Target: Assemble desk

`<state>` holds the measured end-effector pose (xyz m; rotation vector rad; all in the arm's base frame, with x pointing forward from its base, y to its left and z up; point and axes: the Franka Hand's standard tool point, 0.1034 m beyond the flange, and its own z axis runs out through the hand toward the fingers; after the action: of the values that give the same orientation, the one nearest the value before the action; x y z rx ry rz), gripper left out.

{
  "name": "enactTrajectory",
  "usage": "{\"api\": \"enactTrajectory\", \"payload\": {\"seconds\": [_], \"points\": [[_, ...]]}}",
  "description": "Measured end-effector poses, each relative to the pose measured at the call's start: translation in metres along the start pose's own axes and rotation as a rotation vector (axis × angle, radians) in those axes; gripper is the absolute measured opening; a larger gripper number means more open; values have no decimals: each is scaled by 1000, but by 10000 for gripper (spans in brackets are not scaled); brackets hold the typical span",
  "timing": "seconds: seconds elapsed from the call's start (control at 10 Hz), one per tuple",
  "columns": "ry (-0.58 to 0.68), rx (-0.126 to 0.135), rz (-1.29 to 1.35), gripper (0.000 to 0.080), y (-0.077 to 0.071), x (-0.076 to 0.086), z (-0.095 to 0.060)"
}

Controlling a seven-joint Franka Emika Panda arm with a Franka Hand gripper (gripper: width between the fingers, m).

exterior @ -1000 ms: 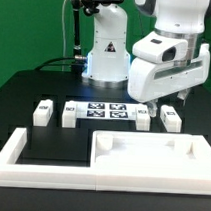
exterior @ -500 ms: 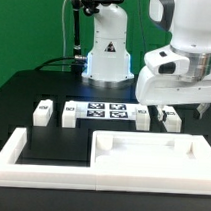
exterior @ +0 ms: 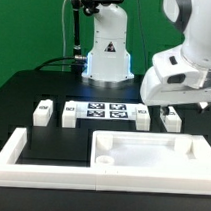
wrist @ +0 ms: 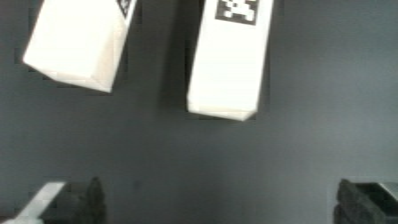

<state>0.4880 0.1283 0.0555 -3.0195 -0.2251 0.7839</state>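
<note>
The gripper (wrist: 222,205) hovered wide open and empty over the dark table, close to one white leg (wrist: 231,60), with a second leg (wrist: 80,45) lying askew just beside it. The tabletop (exterior: 151,156) lay well apart against the border fence (exterior: 30,162), with no legs fitted. With the two legs so close, an off-centre descent risked a finger striking the second leg or knocking the first one crooked.

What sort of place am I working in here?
Most likely a robotics lab test bench, not a workshop: a matte black table, the flat white marker board printed with square tags, small white plastic block legs carrying similar tags, and a white robot arm.
</note>
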Motion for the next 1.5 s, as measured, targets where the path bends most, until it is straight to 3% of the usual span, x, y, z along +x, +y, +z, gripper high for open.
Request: {"api": "enactTrajectory", "payload": {"seconds": [0.3,0.5,0.6,0.9,1.3,1.5], "points": [[-232,1,-2,649,3,-8,9],[-445,-10,25,649,2,-22,31],[-484,-4,15,649,1,-15,30],[-468,-3,16,649,1,-10,31],[-459,-9,16,649,-3,-23,71],[-461,-12,13,649,-5,-26,75]]}}
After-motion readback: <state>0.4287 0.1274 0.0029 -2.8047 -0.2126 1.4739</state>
